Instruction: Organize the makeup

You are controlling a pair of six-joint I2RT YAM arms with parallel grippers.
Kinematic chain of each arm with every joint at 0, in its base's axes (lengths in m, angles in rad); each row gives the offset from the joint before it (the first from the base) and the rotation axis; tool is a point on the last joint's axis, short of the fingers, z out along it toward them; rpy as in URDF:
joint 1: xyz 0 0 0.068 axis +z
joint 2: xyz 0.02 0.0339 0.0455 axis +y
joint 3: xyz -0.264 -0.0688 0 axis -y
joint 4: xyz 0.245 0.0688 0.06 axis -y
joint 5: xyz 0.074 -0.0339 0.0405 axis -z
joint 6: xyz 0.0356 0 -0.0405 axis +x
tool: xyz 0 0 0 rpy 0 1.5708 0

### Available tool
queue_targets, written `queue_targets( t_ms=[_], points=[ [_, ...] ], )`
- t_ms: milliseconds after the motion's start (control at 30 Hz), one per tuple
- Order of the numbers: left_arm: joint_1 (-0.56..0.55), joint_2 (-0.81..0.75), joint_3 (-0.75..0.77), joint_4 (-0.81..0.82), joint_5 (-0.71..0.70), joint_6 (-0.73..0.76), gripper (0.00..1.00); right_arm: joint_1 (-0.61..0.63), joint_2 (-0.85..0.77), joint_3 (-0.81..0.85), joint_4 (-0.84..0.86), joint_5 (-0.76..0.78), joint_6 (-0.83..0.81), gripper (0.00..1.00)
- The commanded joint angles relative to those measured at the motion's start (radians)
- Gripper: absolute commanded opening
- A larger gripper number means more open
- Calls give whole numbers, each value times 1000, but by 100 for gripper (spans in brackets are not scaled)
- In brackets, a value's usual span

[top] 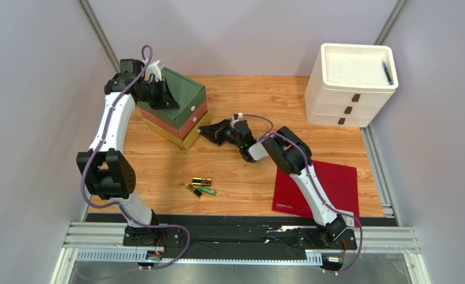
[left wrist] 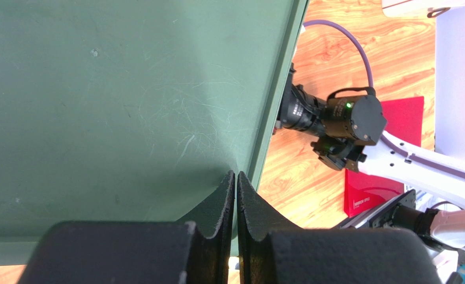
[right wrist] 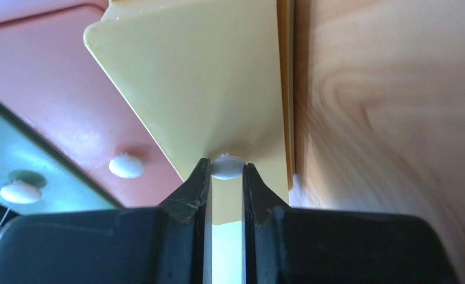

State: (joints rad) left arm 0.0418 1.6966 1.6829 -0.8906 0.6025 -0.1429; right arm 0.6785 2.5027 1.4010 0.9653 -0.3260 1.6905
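R gripper [right wrist: 226, 168]: clamped on white knob [right wrist: 228, 165] of yellow drawer [right wrist: 205, 89].
L gripper [left wrist: 236, 180]: jaws pressed together, nothing gripped, at green box top [left wrist: 128, 106].
Makeup: gold lipstick tubes [top: 200, 183] & green tube [top: 207, 191] laid on table [top: 247, 177], near front edge.

I see open counter [top: 158, 160] at left centre and upper middle. Coloured drawer stack [top: 184, 97] blocks upper left, with the left arm [top: 111, 118] over it. Right arm [top: 291, 155] cuts across centre, jaws clamped on the yellow drawer knob [right wrist: 226, 167]. White drawer unit [top: 347, 94] fills upper right. Red sheet [top: 335, 180] lies flat lower right, lipstick tubes [top: 202, 181] lower centre.
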Motion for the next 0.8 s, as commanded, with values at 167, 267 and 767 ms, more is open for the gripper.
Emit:
queue_targets(
  t_ms=[167, 267, 767],
  points=[
    [7, 18, 8, -51, -60, 29, 10, 6, -106, -258, -60, -22, 190, 1],
    [9, 18, 6, -47, -58, 26, 10, 1, -157, -329, -57, -25, 172, 1],
    [9, 2, -5, -56, -50, 34, 10, -2, -88, -188, -126, -38, 113, 58]
  ],
)
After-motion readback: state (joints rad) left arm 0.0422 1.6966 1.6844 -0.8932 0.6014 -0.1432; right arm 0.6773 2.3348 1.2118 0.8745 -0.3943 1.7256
